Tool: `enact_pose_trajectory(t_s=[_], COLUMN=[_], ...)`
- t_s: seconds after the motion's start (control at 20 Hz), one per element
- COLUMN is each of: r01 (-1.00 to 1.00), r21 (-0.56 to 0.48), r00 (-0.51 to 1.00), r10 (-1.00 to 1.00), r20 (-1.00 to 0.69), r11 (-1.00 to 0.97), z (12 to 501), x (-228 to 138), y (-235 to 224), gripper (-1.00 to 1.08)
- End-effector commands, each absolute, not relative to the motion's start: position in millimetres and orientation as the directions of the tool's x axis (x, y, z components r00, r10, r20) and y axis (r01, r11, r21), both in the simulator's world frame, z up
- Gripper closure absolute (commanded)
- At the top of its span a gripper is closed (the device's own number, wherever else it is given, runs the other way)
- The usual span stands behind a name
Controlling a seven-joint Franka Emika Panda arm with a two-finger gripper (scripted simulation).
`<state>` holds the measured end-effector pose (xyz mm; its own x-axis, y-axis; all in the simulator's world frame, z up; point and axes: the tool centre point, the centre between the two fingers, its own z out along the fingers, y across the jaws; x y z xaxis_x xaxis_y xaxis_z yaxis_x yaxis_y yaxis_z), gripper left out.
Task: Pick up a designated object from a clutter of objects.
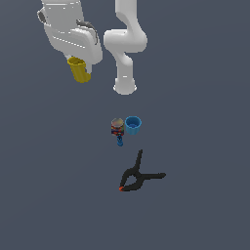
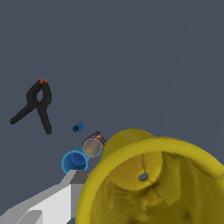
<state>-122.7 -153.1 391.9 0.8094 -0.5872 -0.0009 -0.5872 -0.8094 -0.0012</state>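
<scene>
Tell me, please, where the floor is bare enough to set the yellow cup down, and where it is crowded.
The gripper holds the yellow cup high, apart from the rest. Bare floor lies on both sides of the can, blue cup and clamp, and below the clamp in the exterior view. It is crowded where can, blue cup and small blue piece sit close together.

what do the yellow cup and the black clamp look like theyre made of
The yellow cup held in the gripper looks like matte plastic: one flat colour, thin wall, dull mottled inside. The black clamp reads as dull black plastic or coated metal with a red tip; the render leaves that open.
</scene>
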Motion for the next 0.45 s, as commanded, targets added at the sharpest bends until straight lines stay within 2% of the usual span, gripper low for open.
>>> enact_pose_trajectory(t_s=[0.0,0.4], r01=[-0.586,-0.586], r21=[-0.001,0.0], r00=[0.81,0.81], r10=[-0.586,-0.586], r20=[-0.001,0.0], r11=[-0.81,-0.81], z=[404,419], x=[-125,-126], y=[-161,-171], gripper=[1.08,1.08])
